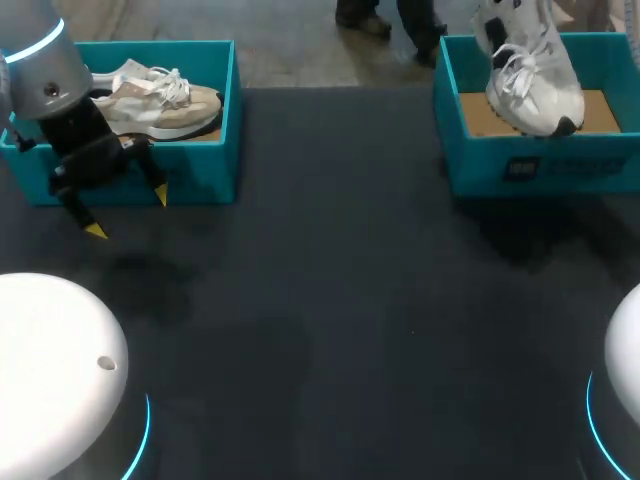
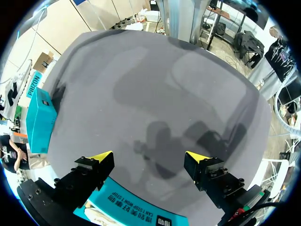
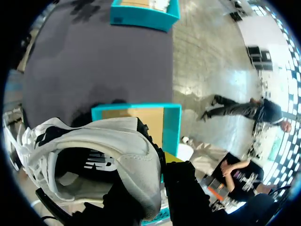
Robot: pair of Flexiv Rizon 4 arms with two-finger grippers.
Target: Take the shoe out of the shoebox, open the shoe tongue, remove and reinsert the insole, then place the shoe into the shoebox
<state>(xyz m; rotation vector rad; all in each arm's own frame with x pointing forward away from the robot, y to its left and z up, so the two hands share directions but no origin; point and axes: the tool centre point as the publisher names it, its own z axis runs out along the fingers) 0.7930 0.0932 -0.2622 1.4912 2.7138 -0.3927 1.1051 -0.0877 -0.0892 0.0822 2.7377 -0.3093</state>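
White shoe [image 1: 530, 80] held toe-down over our right shoebox [image 1: 540, 165].
Our right gripper [image 3: 162, 162] grasps it at the heel collar, with one yellow tip showing outside the rim. The toe hangs in the air above the box, clear of the cardboard floor. Our left gripper [image 1: 128, 213] hangs with its fingers spread apart above the dark table [image 1: 330, 300], just in front of the left shoebox [image 1: 200, 170], where a beige shoe [image 1: 160, 105] lies inside.
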